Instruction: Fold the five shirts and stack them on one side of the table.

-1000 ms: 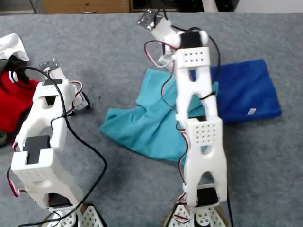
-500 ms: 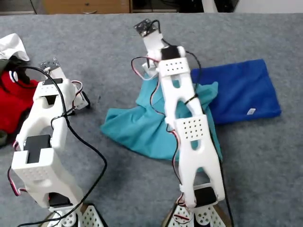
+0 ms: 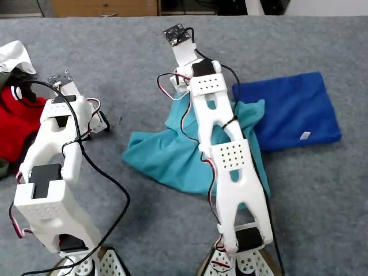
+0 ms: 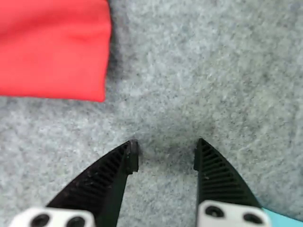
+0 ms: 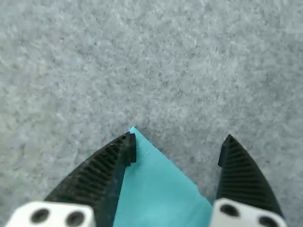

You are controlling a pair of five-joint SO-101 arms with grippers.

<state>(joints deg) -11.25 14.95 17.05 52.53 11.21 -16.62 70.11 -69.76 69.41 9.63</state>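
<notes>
High view: blue shirt (image 3: 293,112) folded, centre-right; teal shirt (image 3: 167,155) crumpled mid-frame; red shirt (image 3: 14,123) at left edge.
L wrist: left gripper (image 4: 165,153) part open over table (image 4: 213,71).
R wrist: right gripper (image 5: 177,151) wide, teal corner between jaws.
Looks approx 1 of 5 done.

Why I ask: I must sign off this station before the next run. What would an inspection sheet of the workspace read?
Surface: grey felt-like table cover, bare in places.
Job's things: teal shirt crumpled mid-table, touching the folded blue shirt on its right; red shirt and white cloth at the left edge.
Clutter: a dark item between the white cloth and red shirt, cannot tell what.
Grippers: left gripper open over bare cover beside the red shirt; right gripper open, a teal shirt corner between its fingers.
Cables: black cable loops off the left arm; wires along the right arm.
Surroundings: wooden furniture beyond the far edge.
</notes>
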